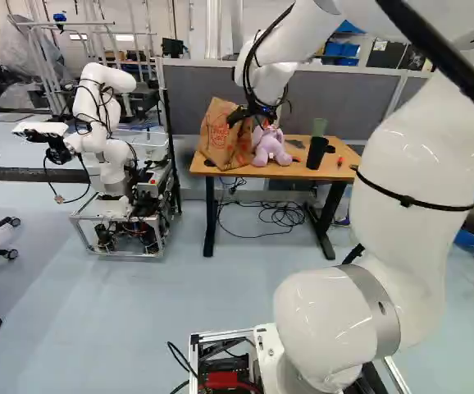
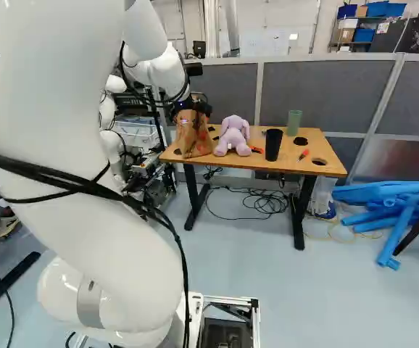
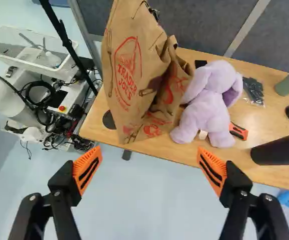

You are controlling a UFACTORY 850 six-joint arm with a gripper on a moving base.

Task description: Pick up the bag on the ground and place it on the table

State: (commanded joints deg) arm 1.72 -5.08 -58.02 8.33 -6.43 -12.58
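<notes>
In the left base view my gripper (image 1: 249, 113) is up by the table (image 1: 262, 171), near the top of the brown paper bag (image 1: 218, 135). The right base view has the gripper (image 2: 192, 107) overlapping the upper part of the bag (image 2: 193, 138). Seen from the wrist, the gripper (image 3: 149, 165) is wide open with nothing between its orange pads. The bag (image 3: 134, 75) stands on the tabletop (image 3: 262, 125) ahead of the fingers, its upper part creased and its side leaning toward a purple plush toy (image 3: 209, 107).
A black cup (image 2: 273, 145), a green cup (image 2: 293, 122) and a red-orange tool (image 3: 238, 131) are on the table. Another robot (image 1: 106, 139) stands left of it. Grey partitions (image 2: 311, 94) rise behind; cables (image 1: 278, 215) lie beneath. Blue tubes (image 2: 394, 199) lie to the right.
</notes>
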